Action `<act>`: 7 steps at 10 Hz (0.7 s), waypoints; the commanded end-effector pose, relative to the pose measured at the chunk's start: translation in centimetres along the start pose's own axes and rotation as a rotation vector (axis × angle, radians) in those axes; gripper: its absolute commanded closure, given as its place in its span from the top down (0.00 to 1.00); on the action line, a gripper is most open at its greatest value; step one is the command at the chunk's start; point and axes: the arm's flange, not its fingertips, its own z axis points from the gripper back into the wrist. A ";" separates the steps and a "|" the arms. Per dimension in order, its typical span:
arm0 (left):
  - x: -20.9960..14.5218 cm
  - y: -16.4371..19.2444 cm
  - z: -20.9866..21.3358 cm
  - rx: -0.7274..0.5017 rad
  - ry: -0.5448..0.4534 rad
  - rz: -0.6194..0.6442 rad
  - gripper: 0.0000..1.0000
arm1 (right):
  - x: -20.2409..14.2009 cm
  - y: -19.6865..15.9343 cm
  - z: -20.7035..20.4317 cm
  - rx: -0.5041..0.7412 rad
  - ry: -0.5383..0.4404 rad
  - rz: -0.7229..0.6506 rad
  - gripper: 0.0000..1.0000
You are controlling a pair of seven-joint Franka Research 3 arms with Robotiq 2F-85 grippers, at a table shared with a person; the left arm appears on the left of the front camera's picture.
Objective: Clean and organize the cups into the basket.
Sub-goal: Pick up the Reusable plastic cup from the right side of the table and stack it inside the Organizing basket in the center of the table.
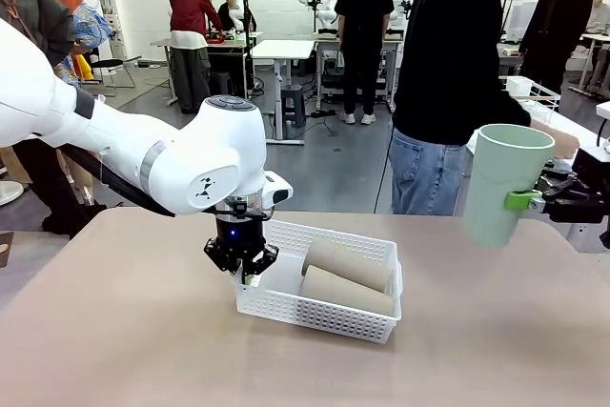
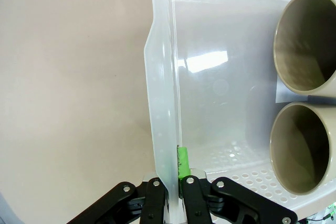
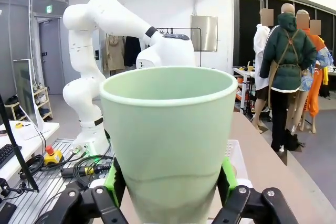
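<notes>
Where the right gripper clamps it, the mint cup sits mouth-up.

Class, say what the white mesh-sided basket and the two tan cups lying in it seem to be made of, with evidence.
Shallow white perforated basket: glossy, slightly translucent moulded plastic; its floor shows bright glare. Two dull tan tapered cups: matte, shine-free walls, probably paper or matte plastic; unclear which.

A lab hall: white worktables, people standing about.
</notes>
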 end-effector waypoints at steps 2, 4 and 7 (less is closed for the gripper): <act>-0.2 0.1 0.2 -0.004 -0.007 -0.007 0.00 | 0.0 0.0 0.0 0.000 0.000 0.000 0.85; -0.2 0.1 0.2 -0.004 -0.007 -0.007 0.00 | 1.3 -0.5 -3.3 0.000 0.184 -0.038 0.85; -0.2 0.1 0.2 -0.004 -0.007 -0.007 0.00 | 4.2 -0.2 -9.6 0.018 0.463 -0.086 0.85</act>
